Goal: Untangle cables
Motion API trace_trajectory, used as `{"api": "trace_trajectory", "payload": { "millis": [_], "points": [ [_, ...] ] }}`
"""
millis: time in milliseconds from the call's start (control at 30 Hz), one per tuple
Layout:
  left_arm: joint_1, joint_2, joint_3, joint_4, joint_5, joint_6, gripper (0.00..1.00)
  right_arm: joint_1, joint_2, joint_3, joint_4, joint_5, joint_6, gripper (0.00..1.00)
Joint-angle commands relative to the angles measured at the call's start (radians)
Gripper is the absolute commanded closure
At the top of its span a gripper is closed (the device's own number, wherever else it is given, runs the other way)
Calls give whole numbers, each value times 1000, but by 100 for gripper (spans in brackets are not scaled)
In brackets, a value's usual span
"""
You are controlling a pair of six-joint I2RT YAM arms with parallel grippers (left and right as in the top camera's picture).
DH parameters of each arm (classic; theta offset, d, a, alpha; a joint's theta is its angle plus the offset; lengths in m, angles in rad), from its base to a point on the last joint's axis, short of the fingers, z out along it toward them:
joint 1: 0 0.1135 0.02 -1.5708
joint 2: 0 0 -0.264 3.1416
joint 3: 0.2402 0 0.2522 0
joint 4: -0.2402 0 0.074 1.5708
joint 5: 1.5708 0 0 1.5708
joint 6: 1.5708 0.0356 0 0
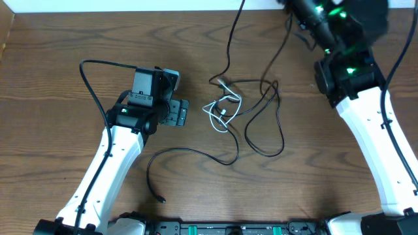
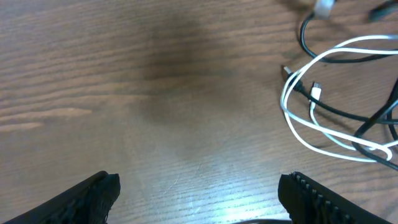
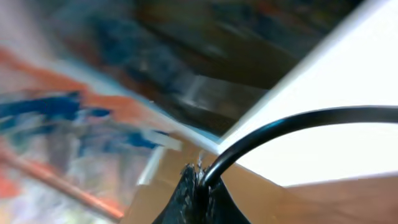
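Observation:
A tangle of cables lies mid-table: one white cable (image 1: 230,98) looped among black cables (image 1: 281,134). One black cable (image 1: 189,152) trails to the front left, with its plug near the table's front. My left gripper (image 1: 180,112) is open and empty, just left of the tangle. In the left wrist view its fingers (image 2: 199,190) hang over bare wood, with the white cable (image 2: 298,127) and black cables (image 2: 373,121) at the right. My right gripper (image 3: 200,183) is shut on a black cable (image 3: 298,121) and raised at the table's far right (image 1: 297,13).
The wooden table (image 1: 65,150) has a raised edge along the back. A black cable (image 1: 228,39) runs from the tangle up past the top edge. The left arm's own thicker cable (image 1: 98,98) loops at the left.

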Motion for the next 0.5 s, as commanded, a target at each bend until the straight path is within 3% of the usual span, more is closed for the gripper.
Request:
{"api": "trace_trajectory", "payload": {
  "millis": [0, 133, 467],
  "points": [
    [4, 4, 9, 1, -13, -5, 13, 5, 23, 8, -146, 142, -23, 99],
    [4, 4, 9, 1, -13, -5, 13, 19, 65, 8, -124, 76, 42, 99],
    [4, 4, 9, 1, -13, -5, 13, 43, 94, 8, 216, -112, 138, 99]
  ]
}}
